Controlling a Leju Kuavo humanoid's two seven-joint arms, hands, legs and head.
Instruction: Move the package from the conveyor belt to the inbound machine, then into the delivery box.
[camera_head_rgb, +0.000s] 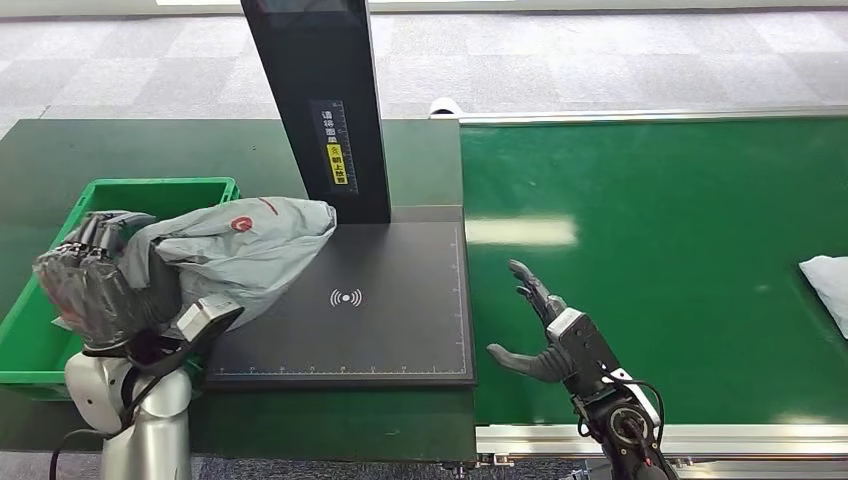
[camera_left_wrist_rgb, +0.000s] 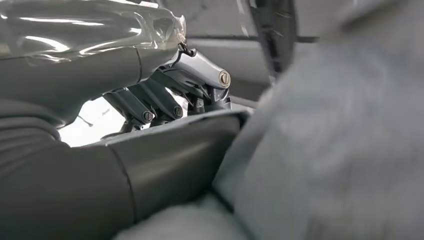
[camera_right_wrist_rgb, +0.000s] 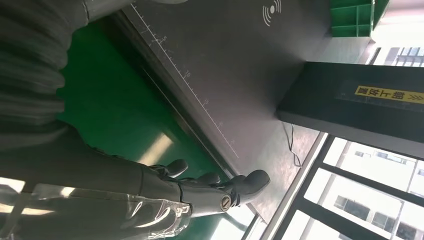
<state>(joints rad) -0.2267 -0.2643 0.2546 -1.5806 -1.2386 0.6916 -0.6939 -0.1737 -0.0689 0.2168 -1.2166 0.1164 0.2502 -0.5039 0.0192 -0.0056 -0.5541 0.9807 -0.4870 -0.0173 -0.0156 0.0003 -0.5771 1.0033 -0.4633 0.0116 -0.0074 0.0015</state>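
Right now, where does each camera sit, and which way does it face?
Head view: high on the body, looking down at scanner pad, belt, green bin; both hands show.
Left wrist view: behind the left hand, facing the grey package it holds.
Right wrist view: behind the right hand, facing pad and belt.
All share the pad or package.

The black scanner pad lies bare on its right half and the green belt beside it is open, while the upright post blocks the pad's far edge and the grey package overhangs its left side and the green bin
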